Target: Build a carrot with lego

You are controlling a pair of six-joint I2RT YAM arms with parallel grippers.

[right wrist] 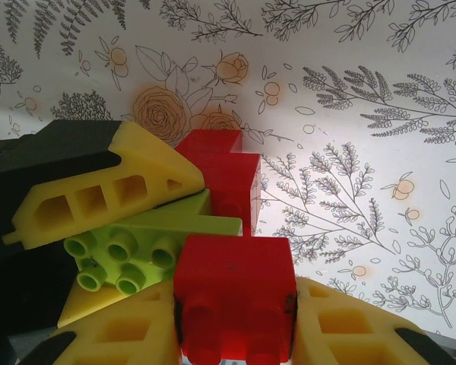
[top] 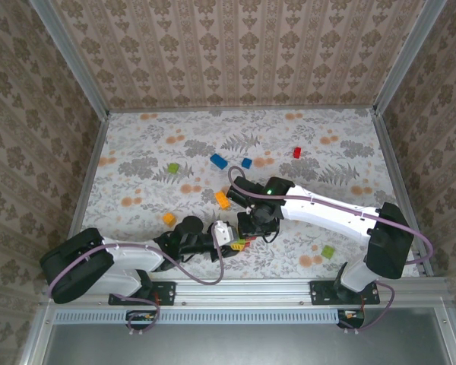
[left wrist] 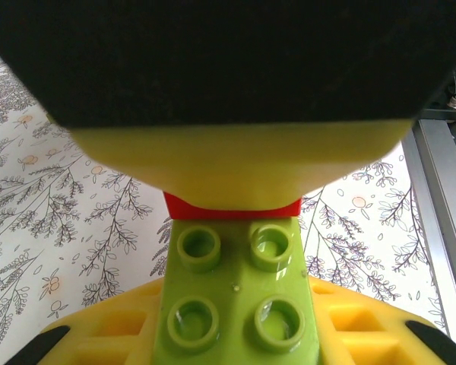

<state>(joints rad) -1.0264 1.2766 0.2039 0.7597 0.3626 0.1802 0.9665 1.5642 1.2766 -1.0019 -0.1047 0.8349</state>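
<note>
The left gripper (top: 232, 242) is clamped on a lime-green studded plastic lego brick (left wrist: 235, 296), with a red plastic brick (right wrist: 224, 171) against its far end. The right gripper (top: 255, 223) is clamped on a second red plastic brick (right wrist: 234, 293), just beside that green brick. A loose orange plastic brick (top: 223, 199) lies beyond both grippers.

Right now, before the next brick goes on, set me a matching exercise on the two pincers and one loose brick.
Things:
1. left pincer
2. right pincer
3. loose red brick

States or places:
a. lying toward the far side of the table
b. shut on a lime brick
c. shut on a red brick

Pairs: 1-b, 2-c, 3-a
</note>
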